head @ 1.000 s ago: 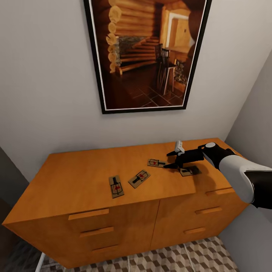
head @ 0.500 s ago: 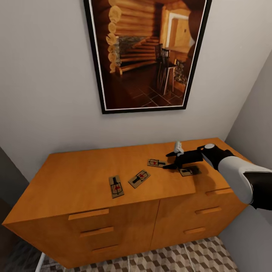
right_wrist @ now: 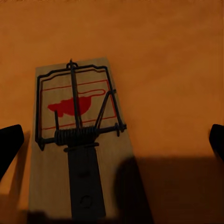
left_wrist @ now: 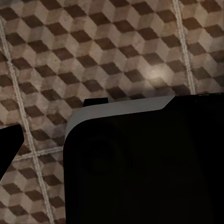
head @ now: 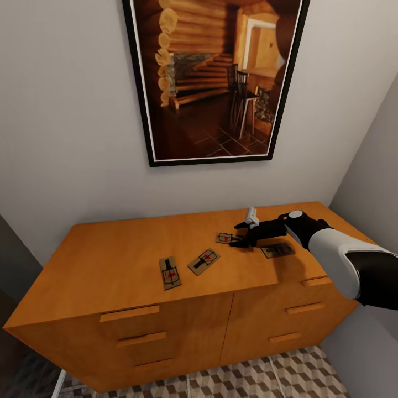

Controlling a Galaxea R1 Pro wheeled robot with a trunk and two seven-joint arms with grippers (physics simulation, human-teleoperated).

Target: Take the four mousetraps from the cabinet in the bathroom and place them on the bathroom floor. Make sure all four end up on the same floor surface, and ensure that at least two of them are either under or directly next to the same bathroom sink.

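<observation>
Four mousetraps lie flat on top of the orange-brown cabinet (head: pixel 110 260): one at the left (head: pixel 170 272), one beside it (head: pixel 203 261), one further back (head: pixel 226 238) and one at the right (head: pixel 277 250). My right gripper (head: pixel 237 235) hovers open just above the back mousetrap, reaching in from the right. The right wrist view has that mousetrap (right_wrist: pixel 77 140) lying between the two spread fingertips (right_wrist: pixel 9 144), with its red spot and wire bar clear. My left gripper hangs over the bathroom floor (left_wrist: pixel 93 56); one dark fingertip (left_wrist: pixel 9 142) sits at the frame's edge. The sink is out of view.
A large framed picture (head: pixel 213 77) hangs on the wall above the cabinet. A grey wall (head: pixel 370 182) closes in at the right. Cube-patterned floor tiles (head: pixel 265 376) run below the drawers. A dark part of the robot's body (left_wrist: pixel 149 163) blocks much of the left wrist view.
My right gripper has moved a short way left, from the right end of the back mousetrap to further over it. It stayed open. The mousetraps have not moved.
</observation>
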